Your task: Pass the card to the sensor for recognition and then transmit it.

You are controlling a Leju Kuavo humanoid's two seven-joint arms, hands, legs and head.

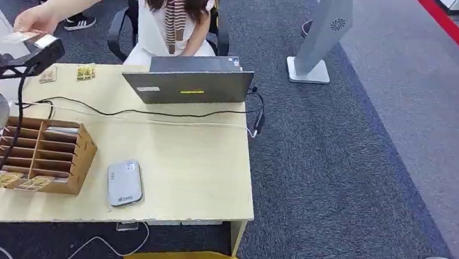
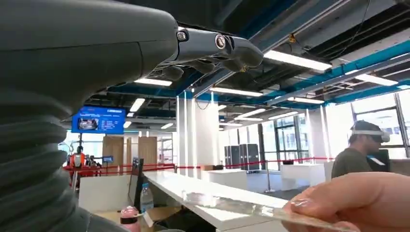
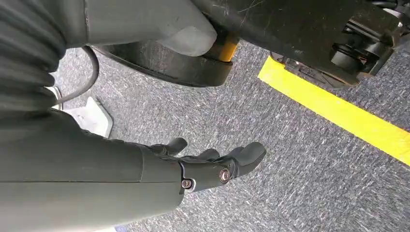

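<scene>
Card: pinched flat in a person's hand, just beyond the left hand; judged to be the hand-over that closes the task.
Card, head view: held level at the far-left corner of the desk, beside the person's hand.
Left hand: raised, fingers extended and loosely curled, holding nothing; card not touching it.
Left arm: lifted beyond the desk's far-left corner, reaching toward the person.
Sensor: flat on the desk near its front edge, just right of the card rack; placed within arm's reach for scanning.
Right hand: hanging over the carpet, fingers loosely apart, holding nothing.
Laptop: at the desk's far edge, facing the person.
</scene>
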